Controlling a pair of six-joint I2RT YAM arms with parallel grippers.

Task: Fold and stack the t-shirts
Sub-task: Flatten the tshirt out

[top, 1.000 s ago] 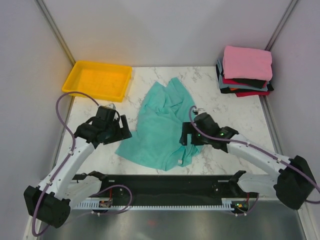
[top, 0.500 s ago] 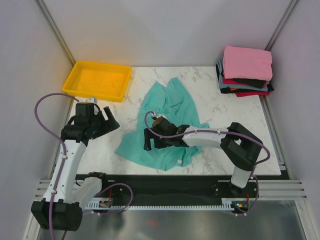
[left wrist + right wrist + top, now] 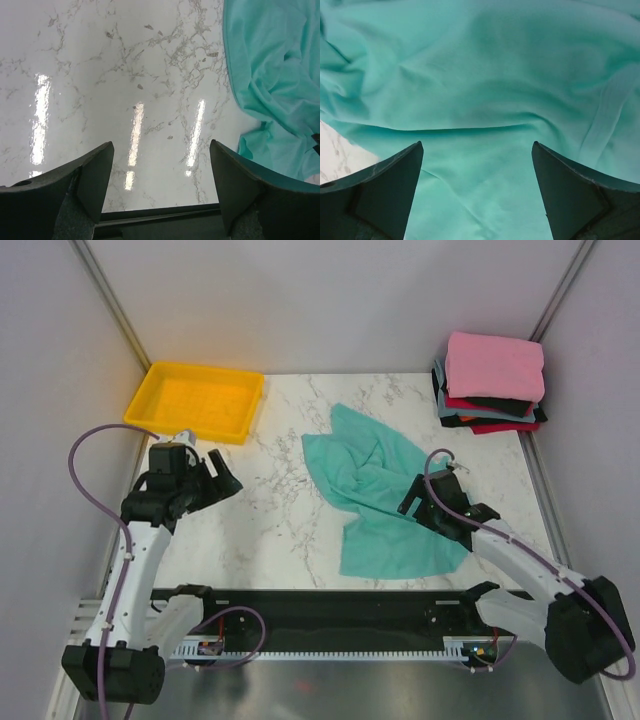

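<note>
The teal t-shirt [image 3: 385, 500] has been dragged rightward, now crumpled right of centre. Right gripper [image 3: 428, 502] above it and left gripper [image 3: 218, 478] over marble [image 3: 270, 530] — both spread wide, empty. Bunched layers could be pinched together, skewing the fold.

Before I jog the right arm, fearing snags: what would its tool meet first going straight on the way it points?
The teal t-shirt: the open right tool points straight at its crumpled cloth, nothing between; the gap is unclear.
</note>
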